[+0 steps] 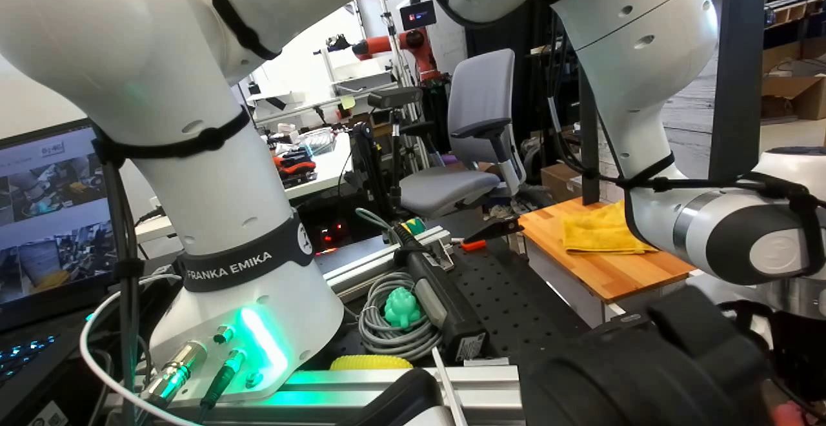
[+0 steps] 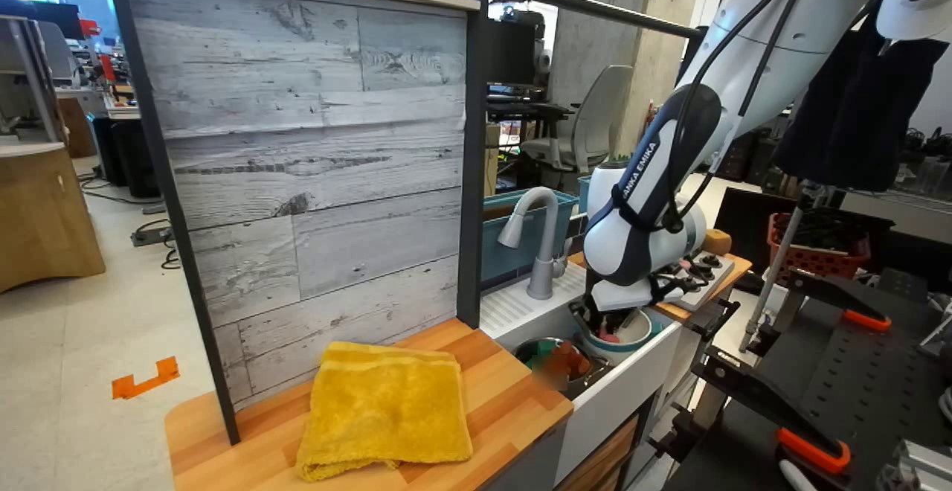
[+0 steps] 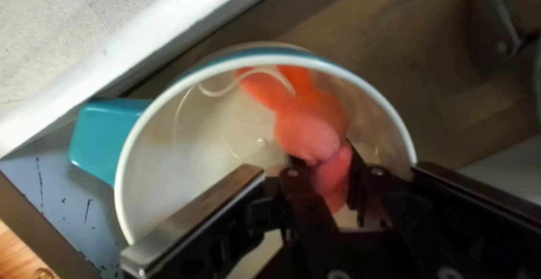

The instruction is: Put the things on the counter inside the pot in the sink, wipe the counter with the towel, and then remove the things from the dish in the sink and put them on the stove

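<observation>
While the end effector (image 3: 323, 156) sat low in the mouth of the teal dish (image 3: 156, 165), its fingers (image 3: 307, 205) were closed on both flanks of the orange-pink toy (image 3: 310, 122) and appeared to grip it by its slimmer part. The dish stood in the sink (image 2: 621, 390) near a metal pot (image 3: 509, 23); in an exterior view a green piece (image 2: 544, 348) and a reddish piece (image 2: 573, 361) seemed to lie in that pot, though blur hid their shapes. The yellow towel (image 2: 387, 409) lay folded on the wooden surface (image 2: 513, 394). The step in hand was probably lifting the toy out of the dish for the stove (image 2: 706, 286), the task's last part. Done well, it called for a steady squeeze first, since the toy looked soft and might fold or slip. A slow, straight lift suited best: the toy's far end lay close to the dish wall and the end effector was near the rim, so an early sideways pull could drag or tip the dish. Travel made sense only with the toy hanging clear of the rim, and release only once it rested on the stove.
</observation>
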